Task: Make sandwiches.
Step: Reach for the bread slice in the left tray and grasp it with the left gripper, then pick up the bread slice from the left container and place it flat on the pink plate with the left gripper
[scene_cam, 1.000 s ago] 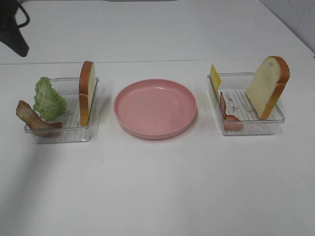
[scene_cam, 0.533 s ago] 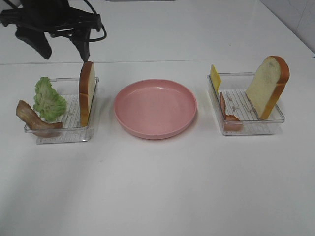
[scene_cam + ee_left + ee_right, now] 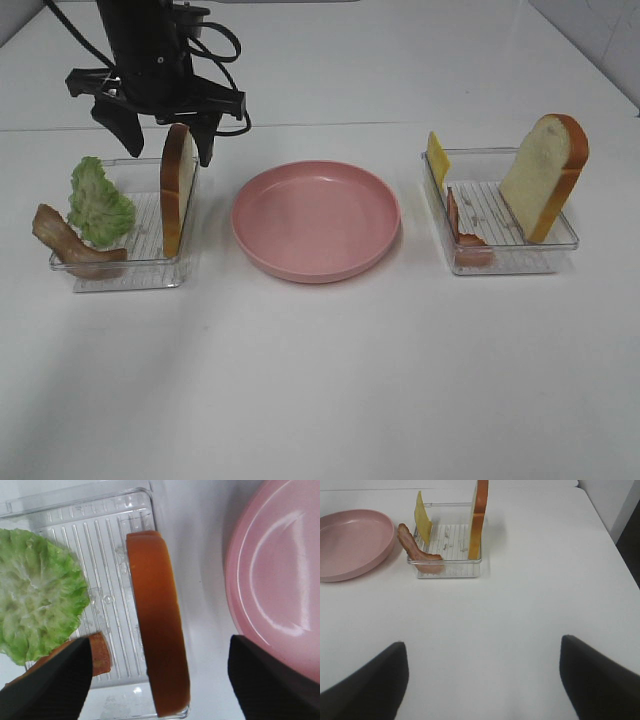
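Note:
A bread slice (image 3: 176,190) stands on edge in the left clear tray (image 3: 130,272), beside green lettuce (image 3: 98,203) and a bacon strip (image 3: 65,240). My left gripper (image 3: 165,140) is open just above that slice, one finger on each side; the left wrist view shows the crust (image 3: 159,625) between its fingers (image 3: 45,680). The right tray (image 3: 510,262) holds a leaning bread slice (image 3: 545,175), yellow cheese (image 3: 438,157) and bacon (image 3: 465,240). My right gripper (image 3: 482,685) is open over bare table, well short of that tray (image 3: 447,572), and is outside the exterior view.
A round pink plate (image 3: 315,220) sits between the two trays with nothing on it. The white table (image 3: 320,380) stretches wide in front of the trays. The left arm's cable hangs above the left tray's back edge.
The left arm has come in from the top left corner and moved right and down, so its open gripper now straddles the top of the left bread slice. Nothing else moved.

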{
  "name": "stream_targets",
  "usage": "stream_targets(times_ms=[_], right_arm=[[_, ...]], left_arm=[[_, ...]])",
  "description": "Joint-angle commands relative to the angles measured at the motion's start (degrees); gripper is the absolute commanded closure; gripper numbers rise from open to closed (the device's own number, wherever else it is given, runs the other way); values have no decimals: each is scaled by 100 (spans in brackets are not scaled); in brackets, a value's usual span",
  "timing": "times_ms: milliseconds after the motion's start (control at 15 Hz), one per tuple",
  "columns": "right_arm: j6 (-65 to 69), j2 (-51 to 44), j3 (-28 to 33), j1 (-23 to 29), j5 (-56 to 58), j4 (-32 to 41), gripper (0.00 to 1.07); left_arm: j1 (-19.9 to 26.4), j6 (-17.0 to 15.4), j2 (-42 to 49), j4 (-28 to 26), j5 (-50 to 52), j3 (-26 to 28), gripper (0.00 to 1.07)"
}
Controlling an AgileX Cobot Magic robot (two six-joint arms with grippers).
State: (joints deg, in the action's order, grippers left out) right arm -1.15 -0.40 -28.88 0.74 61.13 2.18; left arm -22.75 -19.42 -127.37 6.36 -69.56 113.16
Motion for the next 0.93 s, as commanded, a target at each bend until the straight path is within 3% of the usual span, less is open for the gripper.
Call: stream_targets(times_ms=[67, 533, 933], right_arm=[[63, -57, 6, 11, -40, -34, 29], [63, -57, 6, 11, -40, -34, 29], [63, -57, 6, 11, -40, -34, 29]], left_arm=[[-17, -149, -97, 109, -246, 46, 35], [29, -258, -132, 183, -275, 46, 107], [29, -155, 710, -132, -418, 46, 107]])
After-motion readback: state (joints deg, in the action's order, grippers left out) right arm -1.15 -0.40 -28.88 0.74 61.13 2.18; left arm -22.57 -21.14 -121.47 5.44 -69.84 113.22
